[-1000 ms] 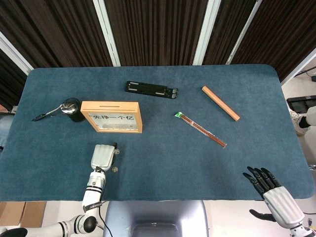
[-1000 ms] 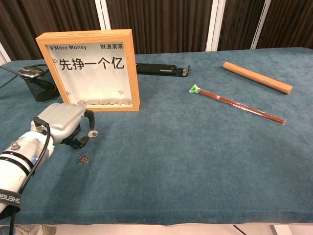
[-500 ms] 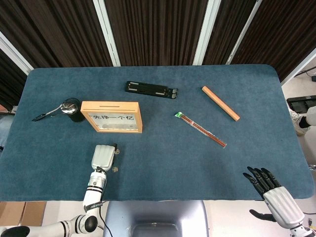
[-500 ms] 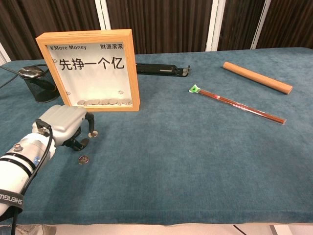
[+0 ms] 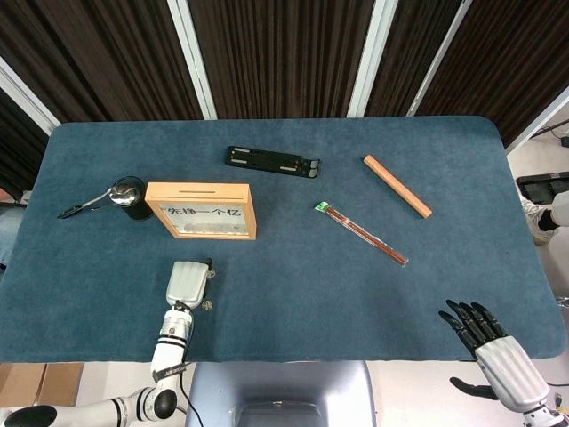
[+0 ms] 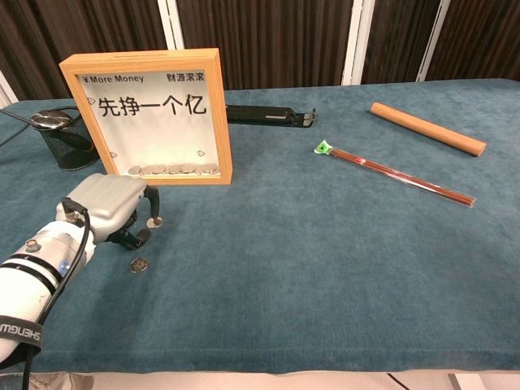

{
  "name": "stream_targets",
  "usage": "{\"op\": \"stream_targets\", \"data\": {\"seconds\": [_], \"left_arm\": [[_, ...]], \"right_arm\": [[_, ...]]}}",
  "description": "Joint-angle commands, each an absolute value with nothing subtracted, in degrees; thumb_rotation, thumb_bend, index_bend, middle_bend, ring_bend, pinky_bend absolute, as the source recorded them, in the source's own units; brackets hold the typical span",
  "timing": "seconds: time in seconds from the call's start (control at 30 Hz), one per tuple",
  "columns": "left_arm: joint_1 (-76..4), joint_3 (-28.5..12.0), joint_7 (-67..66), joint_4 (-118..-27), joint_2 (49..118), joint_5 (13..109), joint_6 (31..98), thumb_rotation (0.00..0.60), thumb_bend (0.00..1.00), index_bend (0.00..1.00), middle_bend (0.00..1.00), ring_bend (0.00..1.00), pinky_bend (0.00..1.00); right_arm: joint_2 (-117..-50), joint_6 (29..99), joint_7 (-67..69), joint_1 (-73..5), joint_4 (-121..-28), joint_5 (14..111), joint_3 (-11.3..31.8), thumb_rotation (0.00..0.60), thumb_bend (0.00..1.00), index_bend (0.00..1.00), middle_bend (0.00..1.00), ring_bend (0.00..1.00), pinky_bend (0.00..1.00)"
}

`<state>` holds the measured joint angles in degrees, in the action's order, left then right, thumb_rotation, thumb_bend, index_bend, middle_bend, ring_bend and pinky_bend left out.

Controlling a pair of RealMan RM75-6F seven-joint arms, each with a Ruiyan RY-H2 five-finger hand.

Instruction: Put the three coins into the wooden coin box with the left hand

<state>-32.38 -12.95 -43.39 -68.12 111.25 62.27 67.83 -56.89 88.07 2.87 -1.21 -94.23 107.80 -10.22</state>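
The wooden coin box (image 5: 201, 210) (image 6: 146, 114) stands upright at the table's left, with several coins lying behind its glass at the bottom. My left hand (image 5: 187, 283) (image 6: 106, 207) sits palm down just in front of it, fingers arched toward the cloth and apart from the thumb. One fingertip touches a coin (image 6: 154, 221) on the table. A second coin (image 6: 139, 265) (image 5: 206, 305) lies loose beside the wrist. No third loose coin shows; the palm hides what is under it. My right hand (image 5: 484, 334) hangs with fingers spread beyond the near right edge, holding nothing.
A black cup with a spoon (image 5: 132, 197) (image 6: 65, 142) stands left of the box. Behind the box lies a black flat bar (image 5: 271, 161) (image 6: 268, 115). A wooden stick (image 5: 396, 185) (image 6: 427, 128) and a red packet of chopsticks (image 5: 362, 232) (image 6: 396, 175) lie to the right.
My left hand has shifted slightly and its fingertip has come down onto the coin in front of the box. The right hand has not moved.
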Motion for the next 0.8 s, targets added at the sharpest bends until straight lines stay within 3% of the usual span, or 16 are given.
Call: {"op": "stream_targets", "data": {"seconds": [0.03, 0.8], "left_arm": [[-32.5, -13.0, -43.5, -68.0, 111.3, 62.0, 67.8, 0.6, 0.39, 0.44, 1.0, 1.0, 1.0], [-33.4, -12.8, -42.8, -66.9, 111.8, 60.4, 67.5, 0.6, 0.38, 0.44, 1.0, 1.0, 1.0]], "right_arm": [[-56.9, 88.0, 2.8, -1.2, -94.2, 107.8, -10.2, 0.6, 0.13, 0.0, 0.0, 0.0, 0.0], [-56.8, 88.3, 3.0, -1.2, -94.2, 107.9, -10.1, 0.6, 0.13, 0.0, 0.0, 0.0, 0.0]]}}
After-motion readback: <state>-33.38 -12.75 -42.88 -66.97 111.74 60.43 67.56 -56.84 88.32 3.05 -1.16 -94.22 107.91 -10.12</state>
